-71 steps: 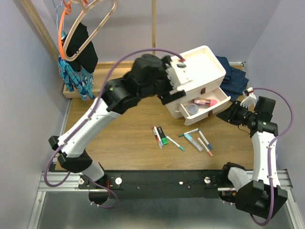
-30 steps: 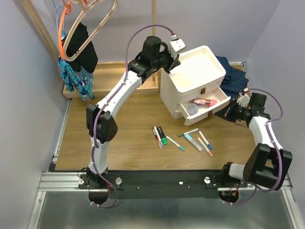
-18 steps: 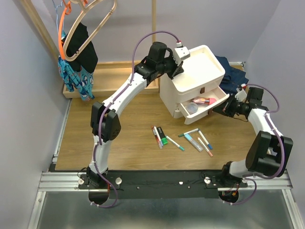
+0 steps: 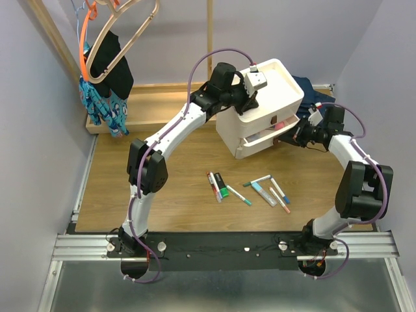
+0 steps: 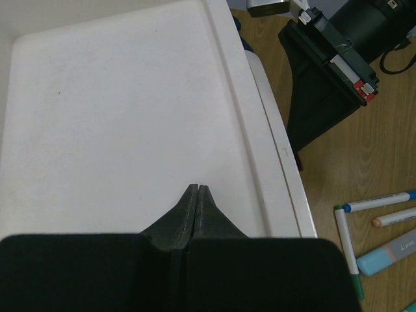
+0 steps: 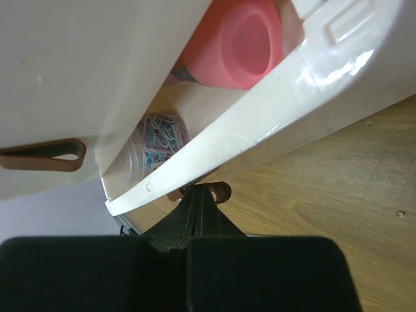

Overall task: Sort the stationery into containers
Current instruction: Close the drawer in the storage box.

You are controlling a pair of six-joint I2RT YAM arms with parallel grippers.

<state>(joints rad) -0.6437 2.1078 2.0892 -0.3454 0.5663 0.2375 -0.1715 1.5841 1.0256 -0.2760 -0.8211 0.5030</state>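
Observation:
The white three-drawer unit [image 4: 260, 107] stands at the back of the table. Its middle drawer [image 6: 260, 117] is partly open, and the pink-capped bottle [image 6: 237, 42] and the small clear round tub [image 6: 153, 140] lie inside it. My right gripper [image 6: 198, 190] is shut, its tips against the drawer front at the brown pull tab [image 6: 221, 190]. My left gripper [image 5: 196, 188] is shut and empty, resting over the shallow tray top [image 5: 117, 117]. In front of the unit lie slim white markers [image 4: 238, 195], the black-and-green marker [image 4: 221, 185] and the pale blue tube [image 4: 263, 193].
A wooden rack base [image 4: 153, 107] with hangers and hanging clothes [image 4: 104, 97] stands at the back left. Folded dark blue cloth [image 4: 318, 104] lies behind the unit on the right. Purple walls close in both sides.
The middle drawer has slid partway in, with my right gripper following it to the left. My left gripper has come down from above the unit onto its top tray.

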